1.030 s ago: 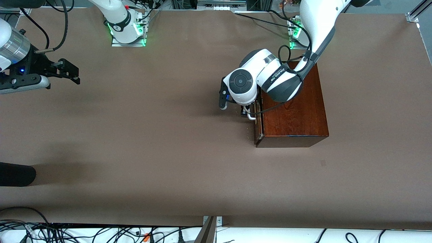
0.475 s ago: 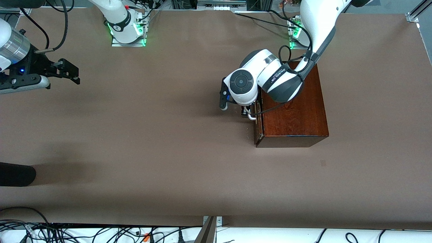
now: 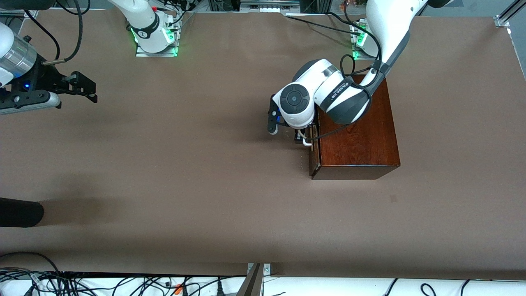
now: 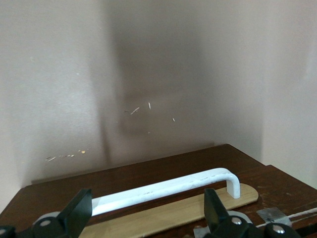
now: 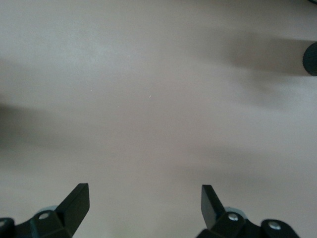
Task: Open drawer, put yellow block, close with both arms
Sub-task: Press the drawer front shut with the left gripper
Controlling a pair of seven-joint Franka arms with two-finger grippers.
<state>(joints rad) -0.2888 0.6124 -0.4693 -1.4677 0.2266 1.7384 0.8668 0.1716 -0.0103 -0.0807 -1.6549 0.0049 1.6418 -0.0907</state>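
Note:
The mahogany box [image 3: 357, 131] stands toward the left arm's end of the table. Its drawer front [image 3: 314, 154] faces the right arm's end and sits close against the box, with no tray showing. My left gripper [image 3: 301, 137] is at the white handle [image 3: 306, 142]. In the left wrist view the gripper [image 4: 146, 210] is open, and its fingers [image 4: 79, 210] stand spread along the handle [image 4: 163, 188], not around it, without touching it. My right gripper [image 3: 86, 90] waits open and empty over bare table at the right arm's end; its own wrist view [image 5: 143, 203] shows only table between its fingers. The yellow block is out of view.
A black rounded object [image 3: 20, 211] juts in at the table's edge at the right arm's end, nearer the front camera, and also shows in the right wrist view [image 5: 311, 58]. Cables hang along the table's near edge [image 3: 123, 283].

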